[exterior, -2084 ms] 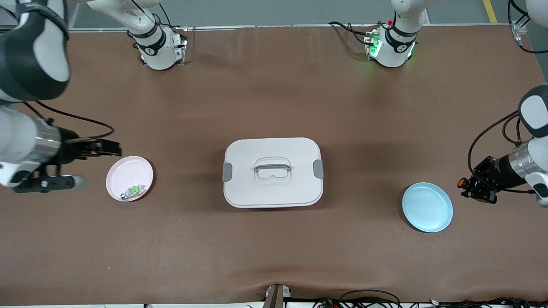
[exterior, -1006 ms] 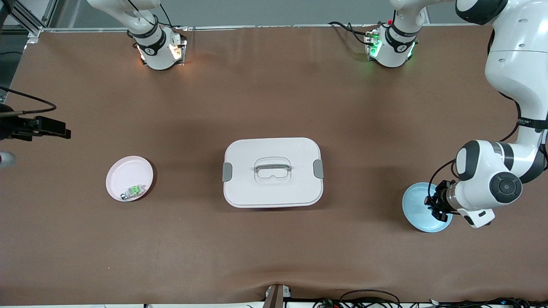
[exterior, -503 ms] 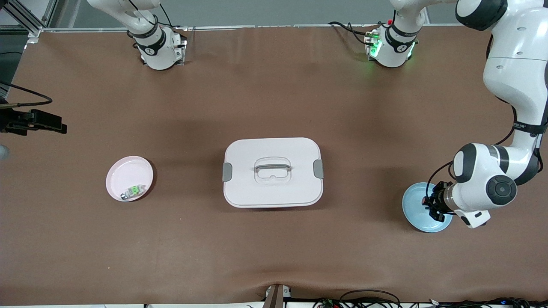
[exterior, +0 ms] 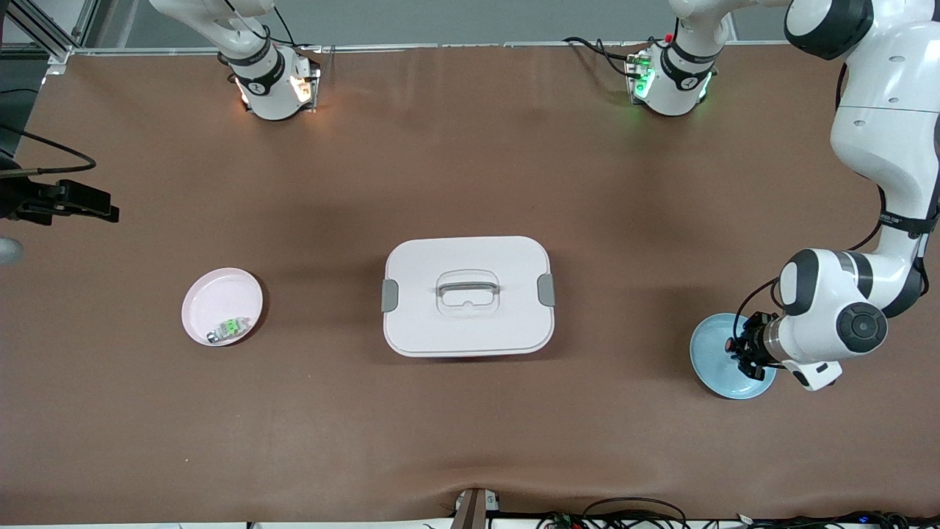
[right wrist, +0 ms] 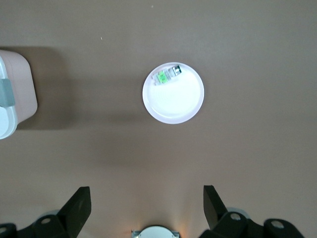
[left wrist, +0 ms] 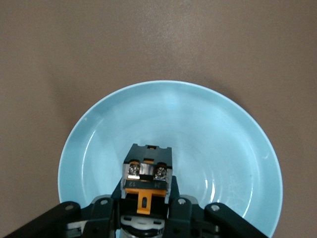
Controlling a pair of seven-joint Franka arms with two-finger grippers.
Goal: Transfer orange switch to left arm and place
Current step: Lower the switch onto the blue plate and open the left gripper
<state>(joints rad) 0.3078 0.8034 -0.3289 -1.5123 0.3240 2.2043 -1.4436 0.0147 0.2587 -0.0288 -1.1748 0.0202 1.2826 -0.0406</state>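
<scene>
The orange switch (left wrist: 147, 174), black with an orange clip and two silver screws, sits between the fingers of my left gripper (left wrist: 147, 201), which is shut on it. In the front view this gripper (exterior: 738, 351) is low over the blue plate (exterior: 711, 364) at the left arm's end of the table. I cannot tell whether the switch (exterior: 729, 344) touches the plate. My right gripper (right wrist: 146, 206) is open and empty, high over the table at the right arm's end (exterior: 77, 206). The white box (exterior: 468, 295) stands at the table's middle, apart from both grippers.
A pink plate (exterior: 222, 306) holds a small green and silver component (exterior: 228, 328); both show in the right wrist view, the plate (right wrist: 176, 101) and the component (right wrist: 167, 76). A corner of the box (right wrist: 12, 94) shows there too. The blue plate (left wrist: 213, 124) takes up much of the left wrist view.
The left gripper carried the switch from the table's end down over the blue plate and has since held nearly still. The right gripper drew away from the pink plate toward the table's edge.
</scene>
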